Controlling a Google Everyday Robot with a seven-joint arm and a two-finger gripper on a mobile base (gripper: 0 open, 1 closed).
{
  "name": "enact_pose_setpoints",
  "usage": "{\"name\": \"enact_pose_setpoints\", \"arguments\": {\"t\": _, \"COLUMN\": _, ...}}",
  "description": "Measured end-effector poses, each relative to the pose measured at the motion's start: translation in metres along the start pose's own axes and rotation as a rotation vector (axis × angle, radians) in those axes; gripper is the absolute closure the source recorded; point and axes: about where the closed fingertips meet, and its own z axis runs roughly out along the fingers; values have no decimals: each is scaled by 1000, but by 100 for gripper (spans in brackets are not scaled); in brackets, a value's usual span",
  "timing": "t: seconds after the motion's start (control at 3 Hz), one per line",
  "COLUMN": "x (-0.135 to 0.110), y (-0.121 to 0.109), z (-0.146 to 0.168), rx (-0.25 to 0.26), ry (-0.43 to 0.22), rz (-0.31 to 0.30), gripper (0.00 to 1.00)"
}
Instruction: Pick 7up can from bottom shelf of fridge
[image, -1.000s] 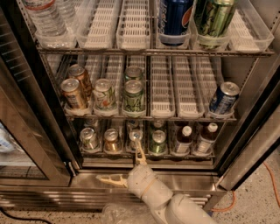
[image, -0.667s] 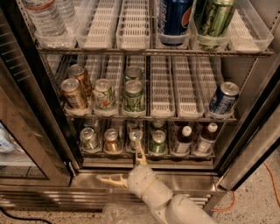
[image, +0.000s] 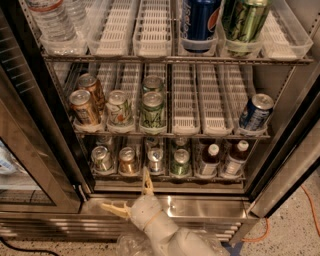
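The fridge stands open in front of me. Its bottom shelf holds a row of small cans and two dark white-capped bottles. The 7up can stands upright in that row, silver lid up, between a copper-brown can and a darker green can. My gripper is low in front of the steel base, below the shelf, open and empty. One finger points up just below the 7up can, the other points left. It touches no can.
Another silvery can stands at the row's left end. The middle rack holds larger upright cans, the top rack water bottles and tall cans. The glass door hangs open at left. An orange cable lies on the floor at right.
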Motion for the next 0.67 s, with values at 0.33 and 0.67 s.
{"name": "enact_pose_setpoints", "arguments": {"t": 0.33, "x": 22, "y": 7, "z": 7, "rx": 47, "ry": -34, "rz": 71, "gripper": 0}}
{"name": "enact_pose_setpoints", "arguments": {"t": 0.67, "x": 22, "y": 7, "z": 7, "rx": 47, "ry": -34, "rz": 71, "gripper": 0}}
